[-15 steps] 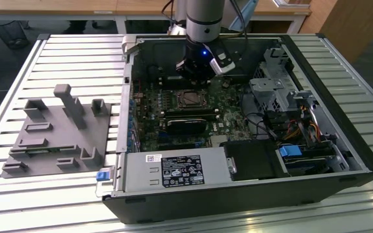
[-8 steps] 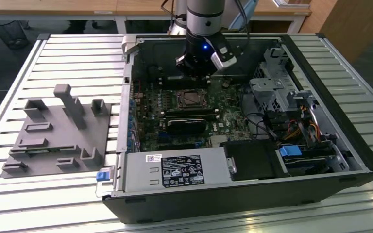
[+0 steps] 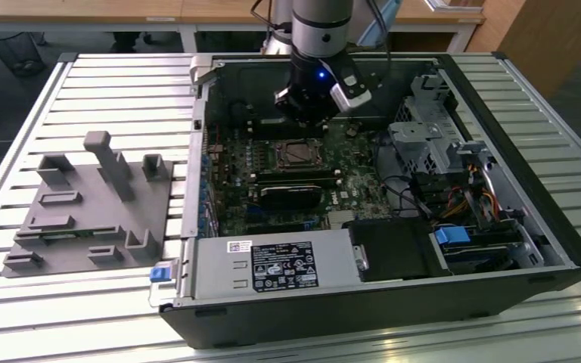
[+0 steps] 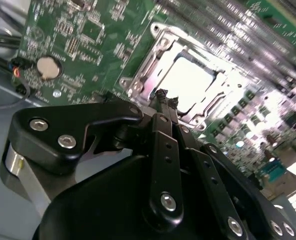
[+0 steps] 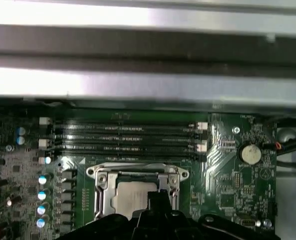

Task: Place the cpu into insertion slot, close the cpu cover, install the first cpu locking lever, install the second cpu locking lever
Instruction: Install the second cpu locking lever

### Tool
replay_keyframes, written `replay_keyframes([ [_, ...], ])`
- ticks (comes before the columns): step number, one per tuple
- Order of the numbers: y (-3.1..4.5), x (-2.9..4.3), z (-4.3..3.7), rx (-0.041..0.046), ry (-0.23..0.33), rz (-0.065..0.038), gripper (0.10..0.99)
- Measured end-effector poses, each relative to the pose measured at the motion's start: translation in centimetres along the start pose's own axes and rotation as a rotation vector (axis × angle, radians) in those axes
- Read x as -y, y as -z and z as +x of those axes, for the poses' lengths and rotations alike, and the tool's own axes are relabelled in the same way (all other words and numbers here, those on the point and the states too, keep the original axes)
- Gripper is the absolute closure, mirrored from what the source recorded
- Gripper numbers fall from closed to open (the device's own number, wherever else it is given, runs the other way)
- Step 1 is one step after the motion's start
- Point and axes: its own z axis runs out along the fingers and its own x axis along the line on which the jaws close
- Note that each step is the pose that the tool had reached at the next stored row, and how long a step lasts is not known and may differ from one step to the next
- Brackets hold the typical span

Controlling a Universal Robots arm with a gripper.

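An open computer case [image 3: 532,227] lies on its side on the slatted bench [image 3: 119,83], holding a green motherboard [image 3: 232,174], a power supply [image 3: 270,266] at its near edge and drive bays with cabling toward the exterior view's right. A grey fixture block [image 3: 88,204] rests on the bench beside the case, toward the exterior view's left.

On the motherboard, the insertion slot [image 3: 298,154] holds the cpu [image 4: 187,82], which lies flat with its pale metal top facing up, its edges parallel to the socket rim. The cpu cover [image 5: 104,185] lies down over it, framing the chip in its window in both wrist views. Long black memory slots [image 5: 128,137] run alongside the socket.

The gripper [image 4: 166,97] hangs just above the socket's edge; its two fingers [image 4: 161,94] are clenched together, tips meeting with nothing between them.
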Motion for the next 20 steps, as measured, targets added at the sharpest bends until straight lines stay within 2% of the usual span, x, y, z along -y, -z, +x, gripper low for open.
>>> replay_keyframes([
  [9,0.10,2.44,0.02,0.0000,0.000,0.000,0.980],
  [17,0.57,2.73,0.01,0.0001,0.000,-0.001,0.980],
  [20,0.59,3.23,0.02,0.0001,0.000,-0.001,0.980],
])
